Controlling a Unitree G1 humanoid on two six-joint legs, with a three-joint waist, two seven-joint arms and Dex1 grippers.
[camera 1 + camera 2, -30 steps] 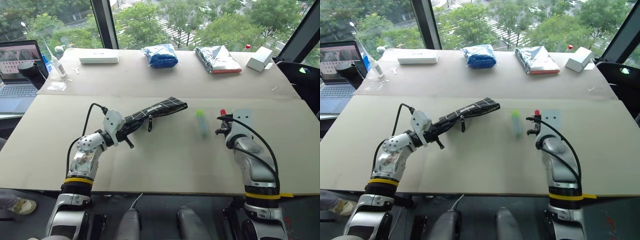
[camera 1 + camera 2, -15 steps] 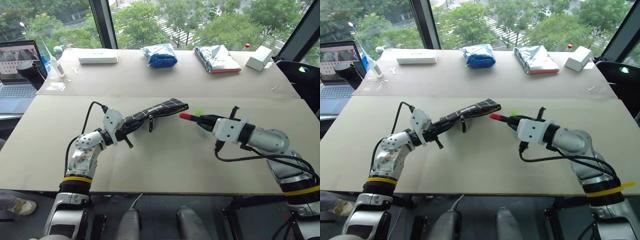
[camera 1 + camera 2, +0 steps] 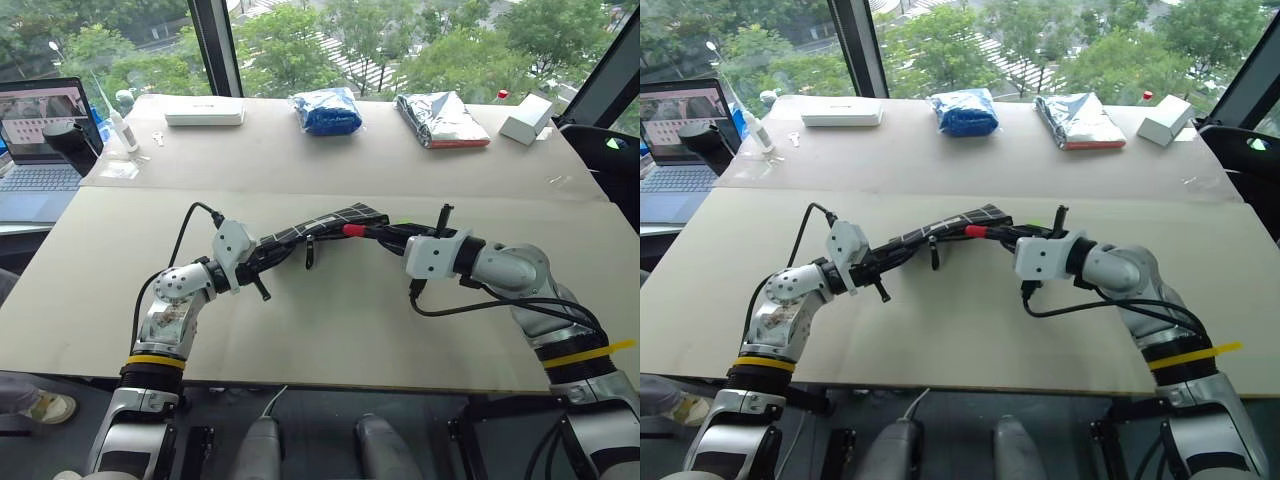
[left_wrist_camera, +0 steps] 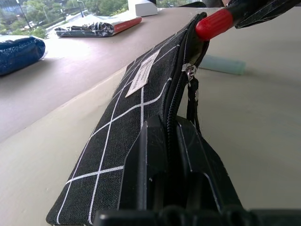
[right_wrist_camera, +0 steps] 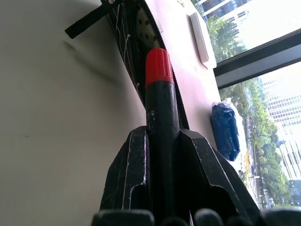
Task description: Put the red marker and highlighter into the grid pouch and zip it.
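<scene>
The grid pouch [image 3: 320,222] is lifted off the table at a slant, and my left gripper [image 3: 272,254] is shut on its near end. Its zipper gapes open along the top edge [image 4: 180,89], and the pull strap [image 3: 311,252] hangs down. My right gripper [image 3: 386,234] is shut on the red marker [image 5: 160,108], held about level and pointing left. The red cap [image 3: 353,229] sits right at the open far end of the pouch. The highlighter [image 4: 221,64] lies flat on the table beyond the pouch, mostly hidden behind my right gripper in the eye views.
Along the far table half lie a white flat case [image 3: 204,110], a blue bag [image 3: 327,110], a silver packet [image 3: 440,118] and a white box [image 3: 527,117]. A laptop [image 3: 40,140] and a small bottle [image 3: 118,125] stand at the far left.
My right arm swung left and rolled, bringing the marker from upright at the right to level with its cap at the pouch's mouth. The left gripper kept holding the pouch in place.
</scene>
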